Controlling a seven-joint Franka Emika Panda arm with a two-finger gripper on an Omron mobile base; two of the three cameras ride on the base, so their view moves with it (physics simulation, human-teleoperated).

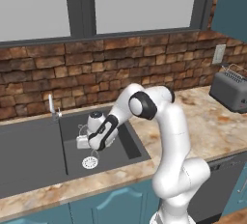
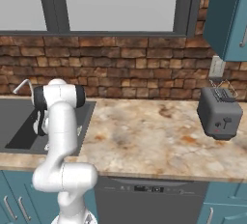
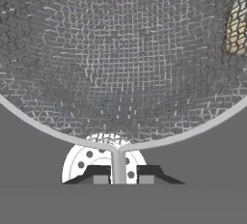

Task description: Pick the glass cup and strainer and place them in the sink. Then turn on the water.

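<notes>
1. The sink [image 1: 34, 155], a dark grey basin set in the speckled stone counter [image 1: 212, 126], is crossed by the white arm [image 1: 144, 107], which hides part of the basin in the right base view.
2. A grey toaster [image 2: 219, 114] is seen on the counter, well apart from the sink.
3. The strainer [image 3: 120, 59] is held over the basin by its thin wire handle, above the round silver drain [image 1: 90, 162].
4. The gripper [image 3: 119, 175] is nearly closed on that handle; beside the hand, something pale, possibly the glass cup, is not made out clearly.
</notes>
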